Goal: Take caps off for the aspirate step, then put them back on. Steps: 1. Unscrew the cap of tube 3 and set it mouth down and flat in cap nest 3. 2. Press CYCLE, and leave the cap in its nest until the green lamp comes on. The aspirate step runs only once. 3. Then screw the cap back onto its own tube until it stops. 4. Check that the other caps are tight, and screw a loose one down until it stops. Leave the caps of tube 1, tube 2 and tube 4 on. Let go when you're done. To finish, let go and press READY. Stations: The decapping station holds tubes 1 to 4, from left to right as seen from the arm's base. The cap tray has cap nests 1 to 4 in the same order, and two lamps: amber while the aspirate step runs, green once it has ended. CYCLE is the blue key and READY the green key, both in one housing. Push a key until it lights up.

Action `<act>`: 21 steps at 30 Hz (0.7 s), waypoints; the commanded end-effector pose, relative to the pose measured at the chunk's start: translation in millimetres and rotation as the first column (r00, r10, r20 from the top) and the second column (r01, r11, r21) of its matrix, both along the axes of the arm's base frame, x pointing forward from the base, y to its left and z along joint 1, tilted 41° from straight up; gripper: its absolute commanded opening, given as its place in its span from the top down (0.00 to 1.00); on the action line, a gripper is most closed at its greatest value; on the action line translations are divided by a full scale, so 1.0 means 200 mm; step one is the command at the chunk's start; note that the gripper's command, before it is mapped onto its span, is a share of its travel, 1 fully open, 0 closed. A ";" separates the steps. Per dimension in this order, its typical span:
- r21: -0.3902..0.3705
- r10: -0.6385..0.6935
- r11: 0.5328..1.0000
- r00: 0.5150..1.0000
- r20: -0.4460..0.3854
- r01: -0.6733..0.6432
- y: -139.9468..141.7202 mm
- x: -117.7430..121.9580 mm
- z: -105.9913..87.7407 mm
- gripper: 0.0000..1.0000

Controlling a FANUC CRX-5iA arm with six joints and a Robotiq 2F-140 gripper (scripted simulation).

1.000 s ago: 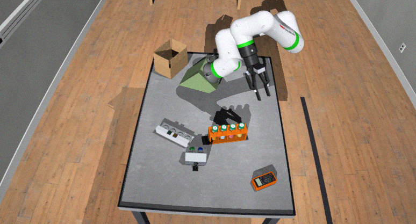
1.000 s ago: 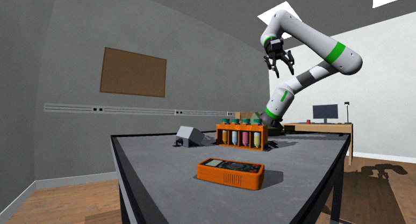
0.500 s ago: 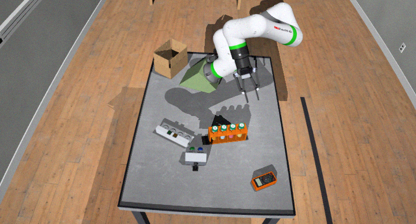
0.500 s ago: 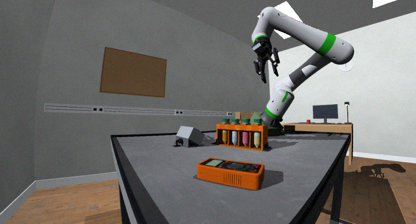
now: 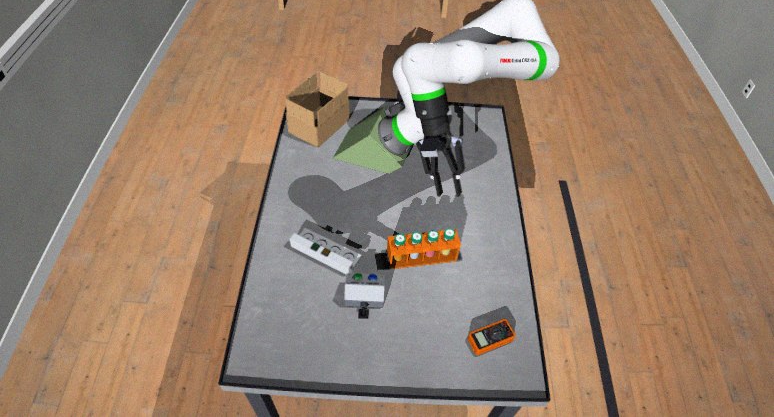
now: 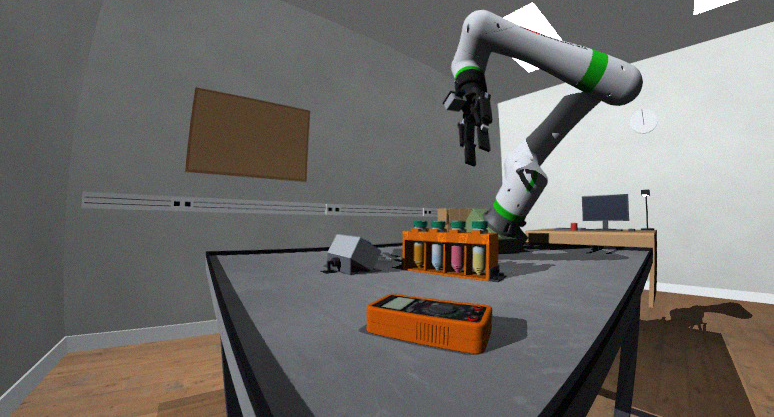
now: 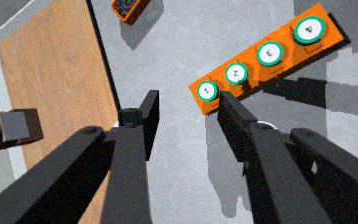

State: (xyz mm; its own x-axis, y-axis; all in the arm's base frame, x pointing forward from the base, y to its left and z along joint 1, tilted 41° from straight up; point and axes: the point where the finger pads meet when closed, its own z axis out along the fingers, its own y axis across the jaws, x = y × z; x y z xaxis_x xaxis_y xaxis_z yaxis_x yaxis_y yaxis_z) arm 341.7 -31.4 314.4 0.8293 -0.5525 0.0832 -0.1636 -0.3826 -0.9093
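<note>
The orange decapping station (image 5: 425, 248) stands mid-table with four tubes, each with its green-rimmed cap on. The wrist view shows the caps numbered 1 to 4; cap 3 (image 7: 270, 53) is second from the right there. In the top view cap 3 (image 5: 415, 238) is second from the left, on the tube with pale blue liquid (image 6: 436, 254). My gripper (image 5: 449, 191) (image 7: 188, 105) hangs high above the table behind the rack, fingers apart with nothing between them. The white cap tray (image 5: 324, 246) lies left of the rack, its nests empty. The key housing (image 5: 364, 287) holds the green key (image 5: 357, 276) and blue key (image 5: 372, 276).
An orange multimeter (image 5: 490, 335) lies near the front right of the table. A cardboard box (image 5: 316, 108) sits at the back left corner. A green wedge-shaped block (image 5: 368, 143) lies by the arm's base.
</note>
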 end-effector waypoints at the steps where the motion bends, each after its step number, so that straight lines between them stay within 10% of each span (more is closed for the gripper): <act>1: 0.025 -0.023 0.999 0.995 -0.095 0.026 -0.05 0.03 -0.08 0.59; 21: 0.060 -0.122 0.983 0.872 -0.474 0.171 -0.21 0.16 -0.40 0.59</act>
State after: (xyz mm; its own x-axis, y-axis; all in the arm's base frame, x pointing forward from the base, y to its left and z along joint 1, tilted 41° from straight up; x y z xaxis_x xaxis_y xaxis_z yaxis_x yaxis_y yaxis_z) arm 371.5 -70.5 241.3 0.6911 -0.6480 -0.3202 -0.5880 -0.2465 -0.7704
